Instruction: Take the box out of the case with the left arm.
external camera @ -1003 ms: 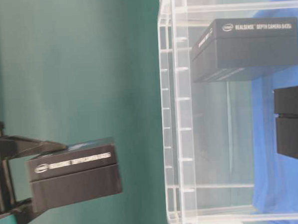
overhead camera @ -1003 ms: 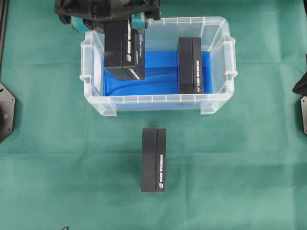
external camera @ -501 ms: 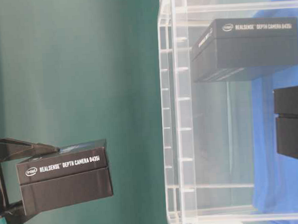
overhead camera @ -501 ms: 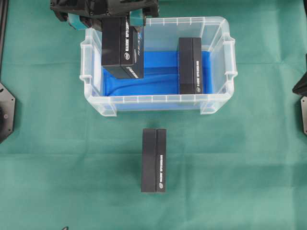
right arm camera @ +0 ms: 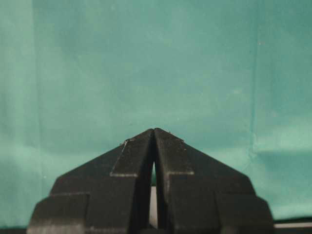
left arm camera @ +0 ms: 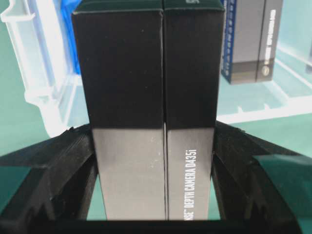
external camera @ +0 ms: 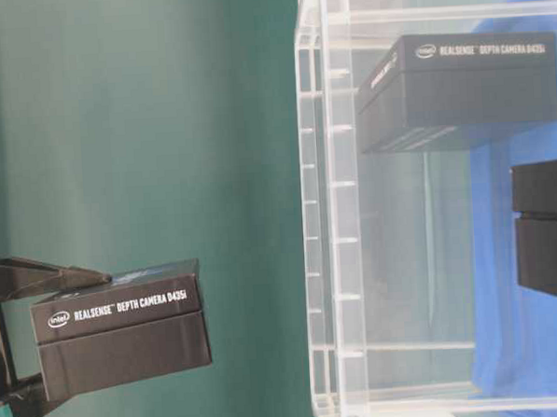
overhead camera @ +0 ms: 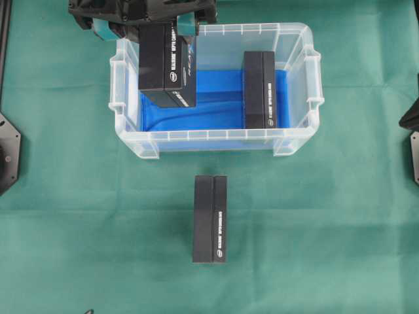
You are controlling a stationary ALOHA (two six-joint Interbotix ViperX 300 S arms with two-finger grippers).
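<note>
My left gripper (overhead camera: 144, 27) is shut on a black box (overhead camera: 167, 65) and holds it up over the left end of the case (overhead camera: 216, 137). The clear case has a blue sheet on its bottom. From table level the held box (external camera: 122, 338) hangs apart from the case wall (external camera: 330, 215). In the left wrist view the box (left arm camera: 146, 97) fills the space between the black fingers (left arm camera: 58, 170), with the case (left arm camera: 44, 83) behind it. My right gripper (right arm camera: 154, 130) is shut, with nothing in it, over green cloth.
A second black box (overhead camera: 260, 89) stands inside the case at its right side. A third black box (overhead camera: 210, 218) lies on the green cloth in front of the case. Black arm bases sit at the left edge (overhead camera: 8, 154) and right edge (overhead camera: 411, 140).
Since one second ago the left gripper carried the box a little higher. Over the last half second nothing has moved.
</note>
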